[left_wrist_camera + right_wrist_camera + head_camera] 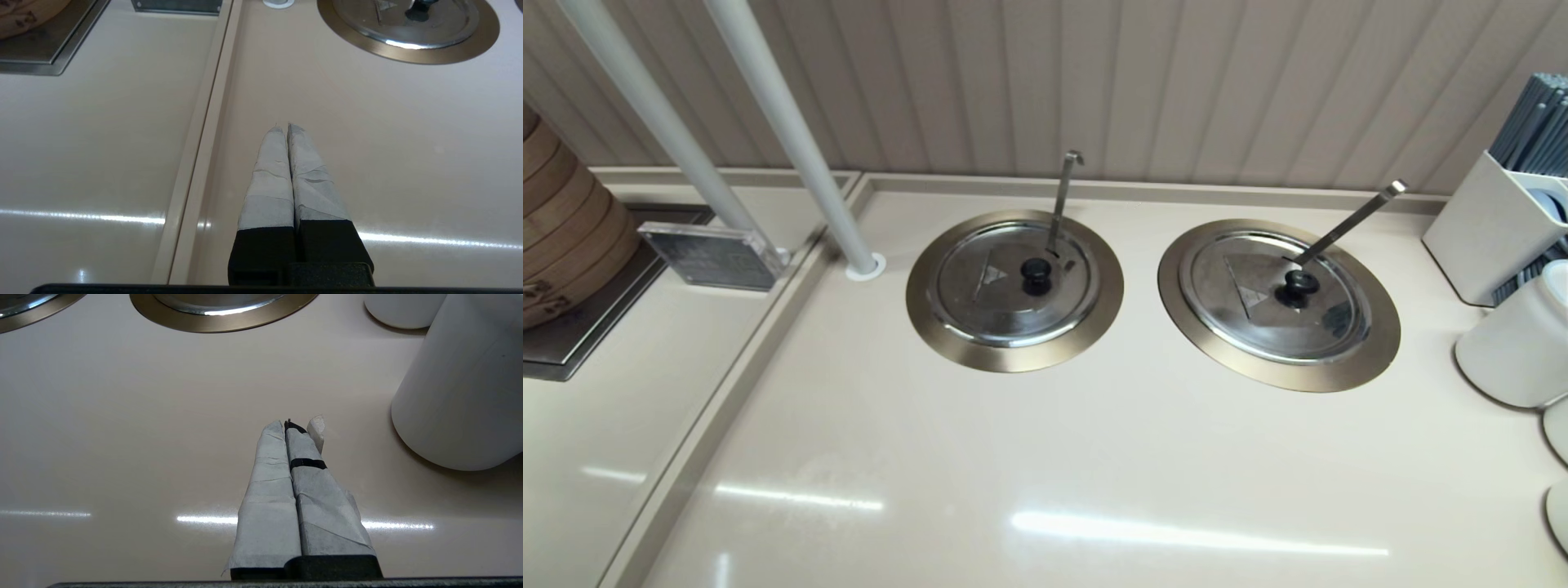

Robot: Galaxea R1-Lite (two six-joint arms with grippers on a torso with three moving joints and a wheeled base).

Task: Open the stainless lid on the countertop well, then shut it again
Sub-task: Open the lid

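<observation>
The stainless lid (980, 304) lies closed on the left well, its plain black dome knob (1036, 274) at the centre. A wide bronze collar (1013, 357) rims the well (408, 55), and a hook-tipped ladle handle (1062, 196) rises through the lid's notch. The left wrist view shows the lid's (408, 28) near edge. My left gripper (282, 127) hovers shut and empty over bare counter, short of that collar. My right gripper (284, 426) is shut and empty too, short of the twin well. Neither gripper shows in the head view.
The twin lid (1258, 322) with a ring knob covers the right well (220, 323). White jars (1515, 351) (461, 388) and a cutlery holder (1490, 233) crowd the right edge. Two slanted poles (784, 131), a sign block (715, 255) and bamboo steamers (564, 229) stand on the left.
</observation>
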